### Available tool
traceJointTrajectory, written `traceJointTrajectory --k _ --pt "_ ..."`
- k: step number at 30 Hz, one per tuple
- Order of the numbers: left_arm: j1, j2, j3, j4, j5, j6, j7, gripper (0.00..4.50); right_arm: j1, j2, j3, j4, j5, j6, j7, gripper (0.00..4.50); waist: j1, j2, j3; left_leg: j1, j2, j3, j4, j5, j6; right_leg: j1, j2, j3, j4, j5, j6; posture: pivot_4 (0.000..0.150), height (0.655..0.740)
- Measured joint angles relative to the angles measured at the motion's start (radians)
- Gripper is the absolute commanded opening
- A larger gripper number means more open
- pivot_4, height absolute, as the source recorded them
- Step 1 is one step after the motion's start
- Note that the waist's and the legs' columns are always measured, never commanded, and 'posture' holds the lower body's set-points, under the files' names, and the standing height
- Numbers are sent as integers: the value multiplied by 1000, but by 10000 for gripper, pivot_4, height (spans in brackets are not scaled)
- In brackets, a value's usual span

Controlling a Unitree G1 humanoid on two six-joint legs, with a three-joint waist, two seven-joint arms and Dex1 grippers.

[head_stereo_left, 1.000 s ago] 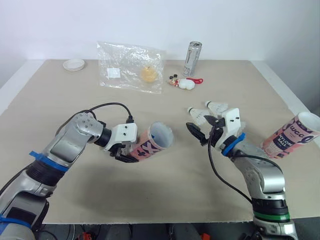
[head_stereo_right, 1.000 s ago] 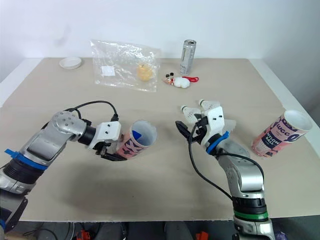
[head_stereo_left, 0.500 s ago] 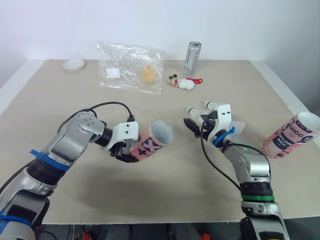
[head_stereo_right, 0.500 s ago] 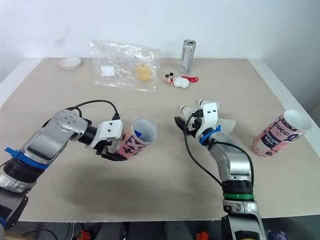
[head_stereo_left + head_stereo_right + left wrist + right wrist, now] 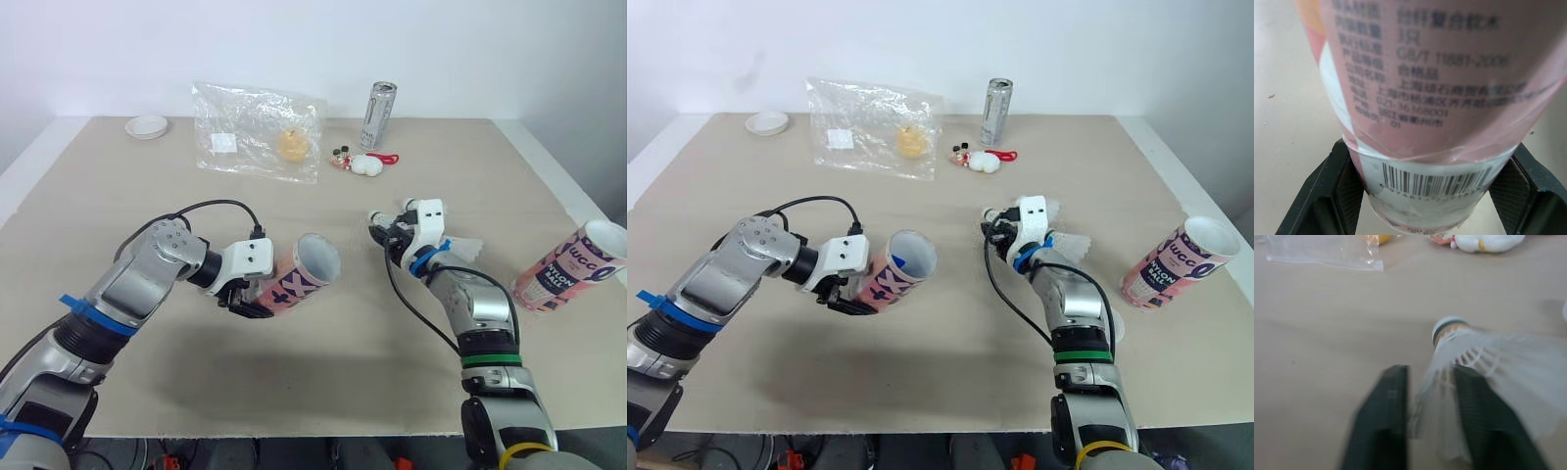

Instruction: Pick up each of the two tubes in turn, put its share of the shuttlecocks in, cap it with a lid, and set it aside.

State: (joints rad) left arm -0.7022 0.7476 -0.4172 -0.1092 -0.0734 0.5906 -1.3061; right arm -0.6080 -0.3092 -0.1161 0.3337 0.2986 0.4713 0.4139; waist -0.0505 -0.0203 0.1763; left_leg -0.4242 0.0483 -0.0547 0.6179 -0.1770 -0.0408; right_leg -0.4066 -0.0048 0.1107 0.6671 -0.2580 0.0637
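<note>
1. right gripper (image 5: 1430, 426) has reached forward from its raised spot a second ago, down onto the shuttlecocks (image 5: 458, 247) lying on the table (image 5: 323, 372) to the right of the held tube (image 5: 299, 274). left arm and held tube are unchanged.
2. left gripper (image 5: 245, 297): both fingers clamped on the barcode end of the held tube. it is lifted off the table and tilted, open mouth facing the shuttlecocks.
3. right gripper jaws stand a narrow gap apart. the edge of one shuttlecock's (image 5: 1484, 362) feather skirt lies between them, most of the skirt off to one side. it does not look pinched yet.
4. second tube (image 5: 573, 264) stands upright far right of the held tube. a lid (image 5: 146, 125) sits far beyond the held tube to its left, next to the plastic bag (image 5: 257, 130).
5. step in hand, as i read it: take the first shuttlecock.
   - centre the jaws nearer the cork, where it is firmer. feathers will crush or slip.
   - close gently, lift clear of the neighbouring one.
   - carry it cork first to the held tube's mouth, keeping the left arm steady.
</note>
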Motion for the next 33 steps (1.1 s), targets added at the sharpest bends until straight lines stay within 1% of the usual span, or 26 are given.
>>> traceJointTrajectory --k 8,11,12,13,14,16,17,18,20,21,25,29,33 --pt "-8 -14 0 24 0 -4 -2 30225 -7 -15 6 12 -16 -43 53 97 2 0 0 0 0 0 2 1 0 1 0 0 0 2 1 1500 7400" --pt "-14 -21 0 40 -2 -4 -7 30225 -2 -76 41 -49 -34 -85 127 97 3 2 0 0 -1 0 2 1 0 1 0 0 0 2 2 1500 7400" --pt "-17 -24 0 45 -3 -3 -8 30225 2 -109 55 -90 -41 -111 166 97 4 2 1 0 -1 0 2 1 0 1 -1 0 0 2 2 1500 7400" --pt "-18 -27 1 53 -7 -1 -9 30225 4 -184 80 -166 -52 -172 250 97 4 3 1 0 -1 0 2 1 0 1 -1 0 0 2 2 1500 7400" --pt "-20 -28 1 56 -7 -1 -10 30225 5 -211 83 -194 -56 -199 281 97 4 3 1 0 -1 0 2 1 0 1 -1 1 0 2 2 1500 7400" --pt "-24 -34 1 65 -11 3 -11 30225 14 -367 119 -304 -70 -362 469 97 7 6 1 0 -2 0 2 1 0 1 -1 0 -1 2 3 1500 7400" --pt "-24 -34 1 69 -13 5 -13 30225 13 -393 119 -327 -71 -396 504 97 6 6 1 0 -2 0 2 1 0 2 -1 0 -1 2 3 1500 7400" --pt "-31 -38 1 82 -15 8 -14 30225 13 -461 122 -372 -75 -496 595 97 5 5 1 1 -1 0 2 1 0 2 -1 0 -1 2 2 1500 7400" --pt "-36 -40 1 94 -16 20 -14 30225 11 -519 139 -412 -80 -605 689 97 2 5 1 3 -1 0 2 1 0 4 0 0 -1 2 1 1500 7400" --pt "-39 -42 1 100 -16 23 -14 30225 11 -530 150 -418 -86 -640 718 97 2 5 1 3 -1 0 3 1 0 4 -1 0 -1 0 -3 1500 7400" --pt "-56 -55 -2 130 -15 29 -12 30225 -26 -527 213 -430 -106 -709 782 97 2 5 1 2 -1 1 5 4 1 3 -1 1 -1 3 -2 1500 7400" --pt "-62 -65 -2 138 -13 39 -11 30225 -93 -501 247 -449 -119 -718 786 97 4 5 1 1 -1 0 5 5 2 3 -1 1 -1 4 -2 1500 7400" --pt "-66 -67 -3 137 -13 49 -11 30225 -119 -454 300 -454 -139 -730 787 97 5 5 1 1 -2 0 5 5 2 3 -1 1 -1 4 -2 1500 7400"
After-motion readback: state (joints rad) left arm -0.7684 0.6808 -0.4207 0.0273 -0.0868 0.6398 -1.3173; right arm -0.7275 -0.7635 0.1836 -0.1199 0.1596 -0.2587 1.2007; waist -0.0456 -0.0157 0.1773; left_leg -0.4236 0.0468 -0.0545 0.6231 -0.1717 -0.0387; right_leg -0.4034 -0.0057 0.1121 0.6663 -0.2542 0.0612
